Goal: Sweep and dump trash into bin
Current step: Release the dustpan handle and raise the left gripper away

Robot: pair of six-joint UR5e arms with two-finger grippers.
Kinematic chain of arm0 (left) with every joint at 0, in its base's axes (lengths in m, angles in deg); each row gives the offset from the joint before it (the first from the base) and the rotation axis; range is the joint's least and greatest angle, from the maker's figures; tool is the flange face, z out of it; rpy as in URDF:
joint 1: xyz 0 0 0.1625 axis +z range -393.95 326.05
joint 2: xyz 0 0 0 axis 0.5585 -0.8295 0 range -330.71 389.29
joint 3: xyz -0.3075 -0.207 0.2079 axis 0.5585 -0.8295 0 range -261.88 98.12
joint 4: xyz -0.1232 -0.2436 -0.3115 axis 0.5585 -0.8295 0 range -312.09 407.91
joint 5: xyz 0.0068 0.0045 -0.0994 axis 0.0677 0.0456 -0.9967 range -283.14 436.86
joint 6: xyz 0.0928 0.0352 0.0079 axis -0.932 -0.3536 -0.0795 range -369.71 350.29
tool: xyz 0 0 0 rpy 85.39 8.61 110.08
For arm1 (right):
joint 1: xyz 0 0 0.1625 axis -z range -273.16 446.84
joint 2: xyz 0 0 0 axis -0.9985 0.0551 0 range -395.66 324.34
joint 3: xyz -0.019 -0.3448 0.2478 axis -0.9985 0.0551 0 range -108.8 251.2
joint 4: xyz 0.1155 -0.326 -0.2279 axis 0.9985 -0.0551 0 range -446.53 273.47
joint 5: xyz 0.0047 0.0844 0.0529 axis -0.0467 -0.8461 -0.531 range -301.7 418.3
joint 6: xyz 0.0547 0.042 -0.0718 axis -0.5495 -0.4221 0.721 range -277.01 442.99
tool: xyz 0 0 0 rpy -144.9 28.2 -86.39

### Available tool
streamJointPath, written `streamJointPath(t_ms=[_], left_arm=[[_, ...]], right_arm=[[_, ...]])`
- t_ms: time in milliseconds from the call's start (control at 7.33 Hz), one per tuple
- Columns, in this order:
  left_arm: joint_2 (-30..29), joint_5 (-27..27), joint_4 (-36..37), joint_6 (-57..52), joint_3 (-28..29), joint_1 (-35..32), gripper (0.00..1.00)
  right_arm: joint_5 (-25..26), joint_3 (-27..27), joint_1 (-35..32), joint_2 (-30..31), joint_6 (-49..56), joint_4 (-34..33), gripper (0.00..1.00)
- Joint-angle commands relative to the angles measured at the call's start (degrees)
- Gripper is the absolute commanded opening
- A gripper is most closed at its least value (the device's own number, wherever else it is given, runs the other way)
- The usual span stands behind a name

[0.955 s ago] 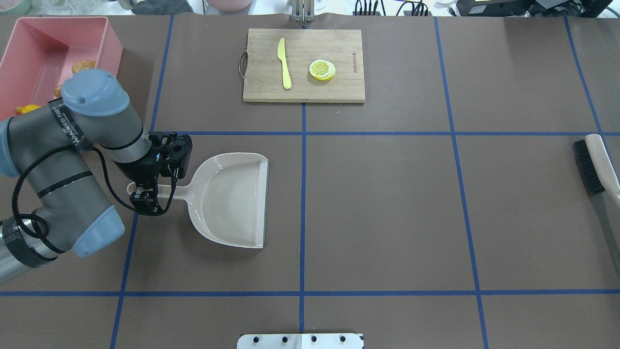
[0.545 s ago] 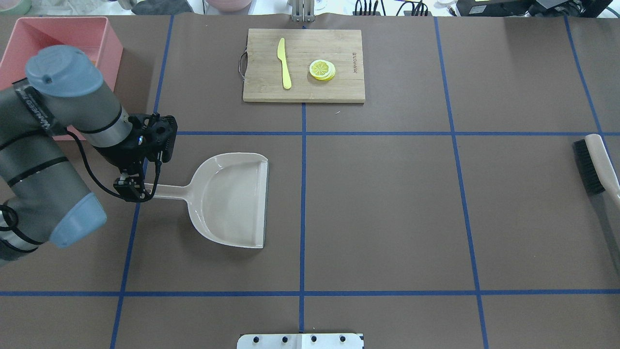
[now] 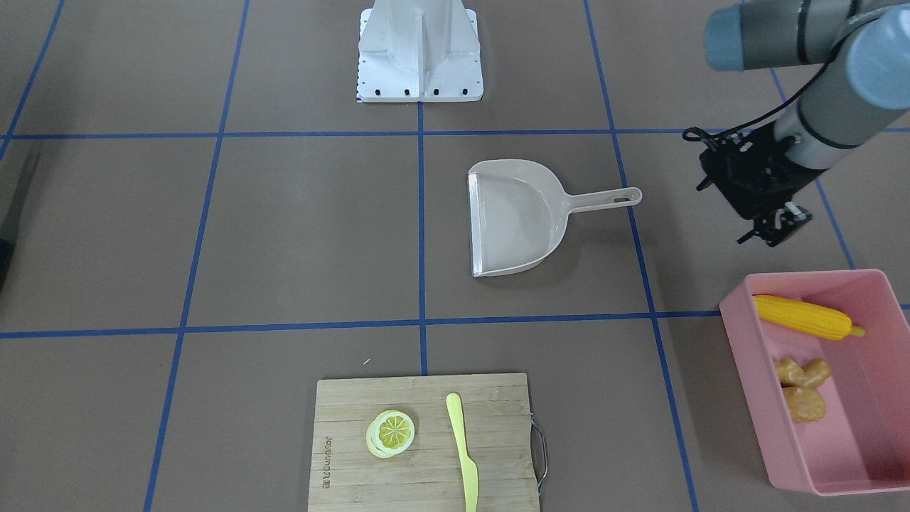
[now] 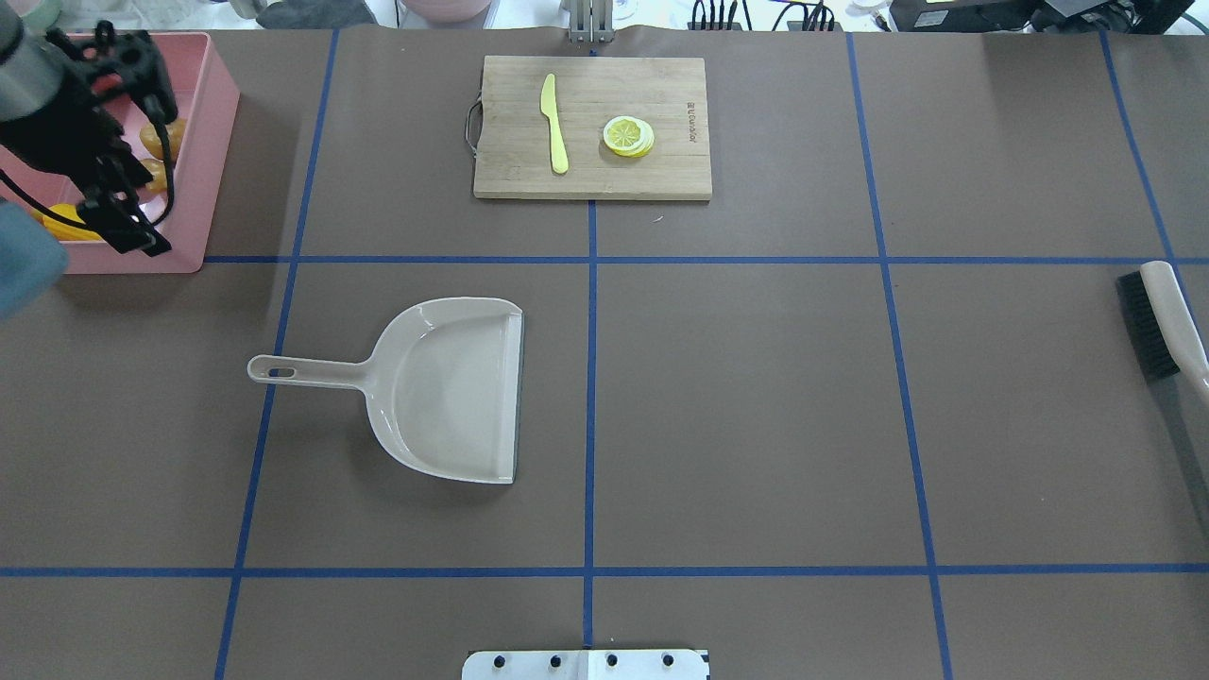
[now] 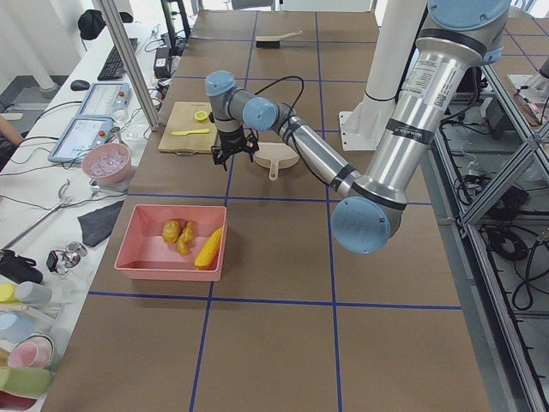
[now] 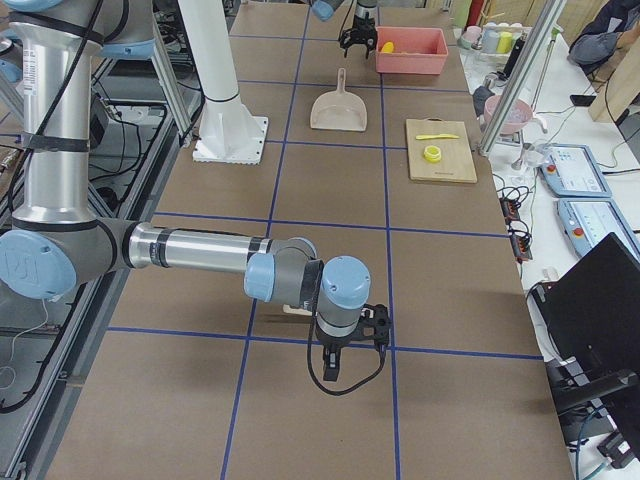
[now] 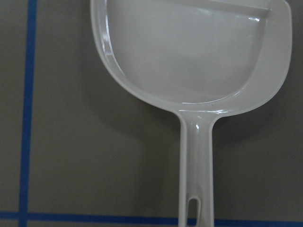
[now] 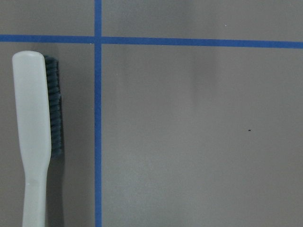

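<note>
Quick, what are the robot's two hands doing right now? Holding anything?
Left gripper: open, holding nothing.
Right gripper: open.

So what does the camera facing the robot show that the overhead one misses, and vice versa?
Only the front-facing view shows the corn cob, ginger root and potato plainly in the pink bin; overhead, the left gripper partly hides them. Only the overhead shows the brush. Both show the empty dustpan and the cutting board with knife and lemon slice.
</note>
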Motion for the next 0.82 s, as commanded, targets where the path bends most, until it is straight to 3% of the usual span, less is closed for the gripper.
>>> streamJointPath(t_ms=[0, 273, 545, 682], left_arm=[[0.12, -0.49, 4.57, 4.40, 2.04, -10.04, 0.98], [1.52, 1.69, 4.24, 17.82, 9.48, -18.04, 0.99], [1.70, 1.62, 4.07, 17.51, 18.00, -26.39, 0.99], [3.97, 1.53, 3.89, 17.34, 19.61, -27.83, 0.99]], right_arm=[[0.00, 0.00, 0.00, -0.07, 0.00, 0.06, 1.00], [0.00, -0.52, 0.00, -0.51, -0.09, 0.15, 1.00], [-0.09, -0.88, 0.00, -0.86, -0.18, 0.15, 1.00], [0.00, -0.62, 0.00, -1.38, -0.18, 0.06, 1.00]])
